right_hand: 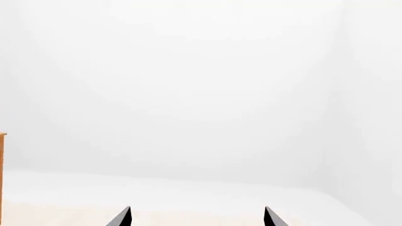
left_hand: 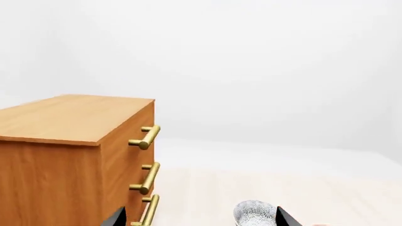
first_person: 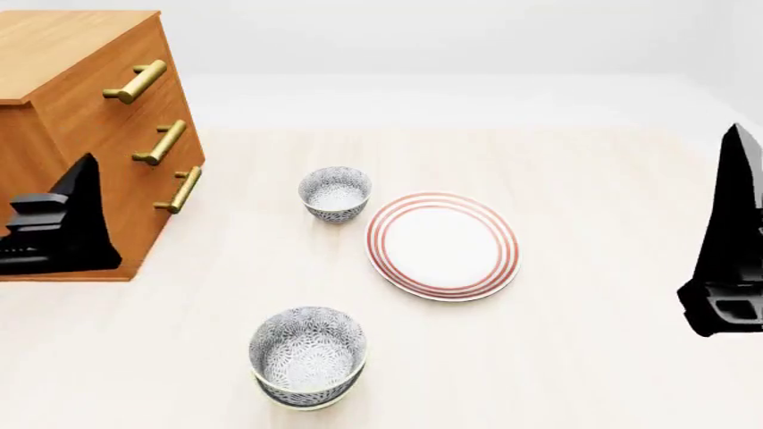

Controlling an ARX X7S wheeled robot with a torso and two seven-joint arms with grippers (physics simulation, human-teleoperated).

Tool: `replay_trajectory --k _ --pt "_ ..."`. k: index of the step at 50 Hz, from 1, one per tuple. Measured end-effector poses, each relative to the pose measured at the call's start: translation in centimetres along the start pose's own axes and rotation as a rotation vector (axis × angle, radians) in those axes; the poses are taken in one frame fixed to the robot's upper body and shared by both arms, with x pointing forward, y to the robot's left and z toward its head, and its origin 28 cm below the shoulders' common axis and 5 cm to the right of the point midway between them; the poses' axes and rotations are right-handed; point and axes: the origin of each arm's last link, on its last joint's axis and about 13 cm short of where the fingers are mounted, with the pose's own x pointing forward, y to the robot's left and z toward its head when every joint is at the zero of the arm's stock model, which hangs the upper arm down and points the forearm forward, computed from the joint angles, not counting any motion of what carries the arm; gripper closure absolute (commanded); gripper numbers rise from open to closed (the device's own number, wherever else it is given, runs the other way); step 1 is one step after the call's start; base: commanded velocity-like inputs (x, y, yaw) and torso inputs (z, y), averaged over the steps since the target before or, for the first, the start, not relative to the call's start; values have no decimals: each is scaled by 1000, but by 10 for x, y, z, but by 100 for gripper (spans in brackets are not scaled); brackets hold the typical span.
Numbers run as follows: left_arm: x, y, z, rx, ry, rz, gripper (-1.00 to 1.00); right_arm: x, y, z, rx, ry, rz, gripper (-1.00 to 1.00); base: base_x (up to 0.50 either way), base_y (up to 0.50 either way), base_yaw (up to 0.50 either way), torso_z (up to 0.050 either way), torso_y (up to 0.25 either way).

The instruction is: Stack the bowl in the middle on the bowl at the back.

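Left gripper [first_person: 66,214]: Jaws stand wide apart and hold nothing. In the left wrist view the two dark fingertips [left_hand: 116,219] show, with the wooden cabinet behind and a speckled bowl visible between them.
Right gripper [first_person: 730,241]: Also spread open and empty. In the right wrist view its fingertips [right_hand: 123,217] frame only the pale table edge and a white wall.
Beside the left gripper: A wooden drawer cabinet [first_person: 84,80] stands right behind it and on its outer side. The cabinet's three brass handles [first_person: 164,143] face the middle of the table.
Ahead of the left gripper: A lone speckled bowl [left_hand: 254,214] stands upright on the table, inward of the cabinet. It is the third bowl and is not part of any stack.
Between the two grippers: A flat white plate with red rings [first_person: 442,244] lies just beside the lone bowl, on the side towards the right gripper. It may touch the bowl or not; the head view does not settle it.
The bowl in the middle [first_person: 307,353]: It sits upright, closer to the robot than either gripper and nearer the left one, well apart from both. It appears nested inside another bowl.
The bowl at the back [first_person: 300,401]: Only a strip of its rim and wall shows beneath the nested bowl.
Table [first_person: 573,375]: Pale wood. Open surface lies between each gripper and the stacked pair.
In the way: The cabinet crowds the left gripper, and the plate lies between the right gripper and the lone bowl.
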Motion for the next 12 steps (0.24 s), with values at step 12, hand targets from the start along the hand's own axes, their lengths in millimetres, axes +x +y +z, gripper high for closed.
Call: replay_trajectory --k 12 --pt "-6 7 6 -21 -19 31 -100 -27 -12 6 7 -3 -57 -100 0 0 0 0 0"
